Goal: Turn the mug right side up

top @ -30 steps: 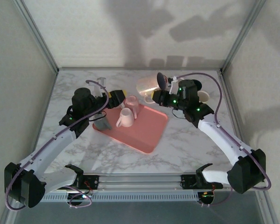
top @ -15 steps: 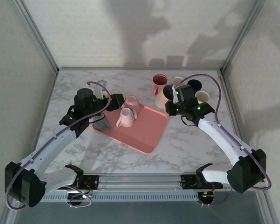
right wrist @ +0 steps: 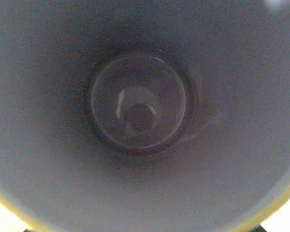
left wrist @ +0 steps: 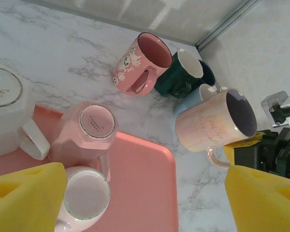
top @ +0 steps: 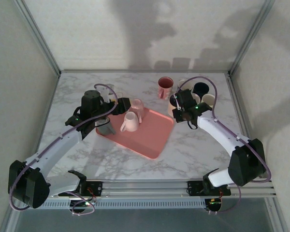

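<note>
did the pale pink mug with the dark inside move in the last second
Yes. The pale pink mug with the dark inside went right and nearer, from beyond the far edge of the pink plastic tray to beside its right corner.

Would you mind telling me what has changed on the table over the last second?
The right gripper brought the peach mug from tilted in the air down and toward the arms' bases. The mug is now mouth up beside the other mugs, still gripped. The left gripper shifted slightly above the tray and stays open. The tray and the mugs on it have not moved.
</note>
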Controlling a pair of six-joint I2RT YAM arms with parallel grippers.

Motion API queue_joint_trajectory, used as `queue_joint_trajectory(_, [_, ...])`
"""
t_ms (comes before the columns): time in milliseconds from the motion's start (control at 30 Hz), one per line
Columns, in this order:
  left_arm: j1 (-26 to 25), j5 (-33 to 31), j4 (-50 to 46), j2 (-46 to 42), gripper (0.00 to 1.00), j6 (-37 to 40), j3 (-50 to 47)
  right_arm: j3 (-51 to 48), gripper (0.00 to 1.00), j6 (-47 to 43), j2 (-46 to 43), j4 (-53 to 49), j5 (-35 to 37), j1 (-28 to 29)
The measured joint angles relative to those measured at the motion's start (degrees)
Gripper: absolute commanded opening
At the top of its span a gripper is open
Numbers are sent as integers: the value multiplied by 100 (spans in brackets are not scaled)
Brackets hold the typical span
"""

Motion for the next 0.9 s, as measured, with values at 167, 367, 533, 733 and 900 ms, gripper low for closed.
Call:
queue_joint_trajectory(167, [0, 2, -4, 127, 86, 9, 0, 0, 0, -37, 306, 278, 33, 0])
queue_joint_trajectory(367, [0, 7, -103, 190, 86, 11, 33, 101, 0, -109, 767, 570, 68, -4])
queue_joint_trajectory(533, [0, 107, -105, 190, 85, 50, 44, 179, 0, -118, 1005, 754, 240, -33])
queue_joint_trajectory(733, [0, 140, -138, 190, 85, 76, 70, 258, 0, -111, 1233, 994, 304, -44])
queue_joint_trajectory(900, [0, 140, -192, 190, 84, 81, 107, 304, 0, -101, 1416, 1134, 297, -59])
